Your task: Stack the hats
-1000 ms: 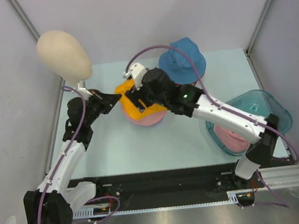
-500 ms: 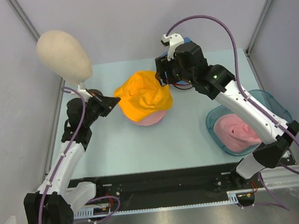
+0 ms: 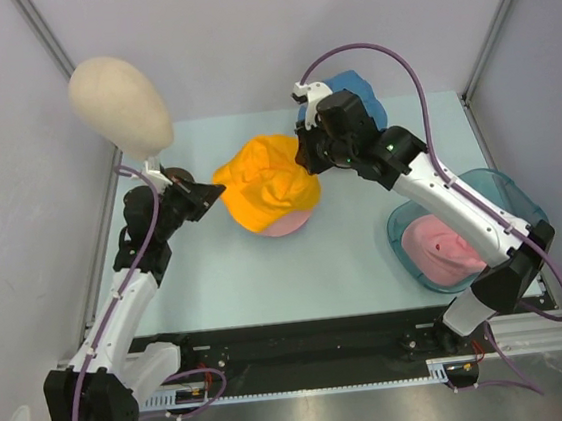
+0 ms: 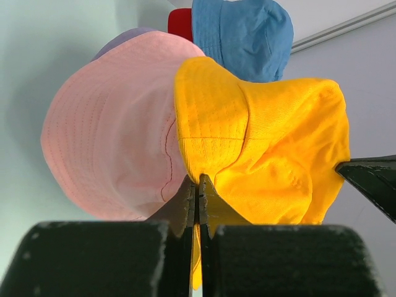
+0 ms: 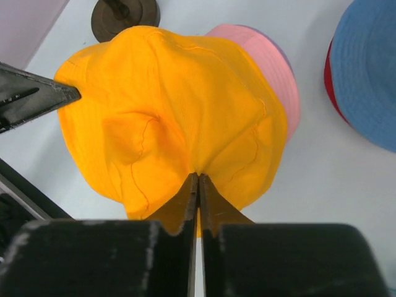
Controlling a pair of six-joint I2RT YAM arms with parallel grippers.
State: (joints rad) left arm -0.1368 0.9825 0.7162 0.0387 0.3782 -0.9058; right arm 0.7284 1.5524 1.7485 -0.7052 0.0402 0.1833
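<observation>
Top external view: the orange hat point(image 3: 266, 184) is held up above the pink hat point(image 3: 285, 224) in the middle of the worktop point(image 3: 218, 277), with an arm reaching in from each side. The left hand point(image 3: 220, 188) is clenched on its left brim and the right hand point(image 3: 306, 161) on its right edge, probably so the floppy fabric can be spread and seated squarely on the crown below. The blue hat point(image 3: 362, 96) lies at the back, just right of centre, partly behind the right arm. A second pink hat point(image 3: 438, 251) waits in the teal tray point(image 3: 522, 207) at the near right, and the mannequin head point(image 3: 119, 102) stands far left. Left wrist view: the fingers are pressed together with a strip of orange brim nipped between them. The orange hat is held above the pink one, not yet on it. A lilac hat point(image 4: 124, 40) shows just behind the pink. Right wrist view: the right hand grasps a fold of orange fabric, and the left hand's tip meets the opposite edge. A red hat point(image 5: 330, 74) peeps from under the blue one, apart from the stack.
</observation>
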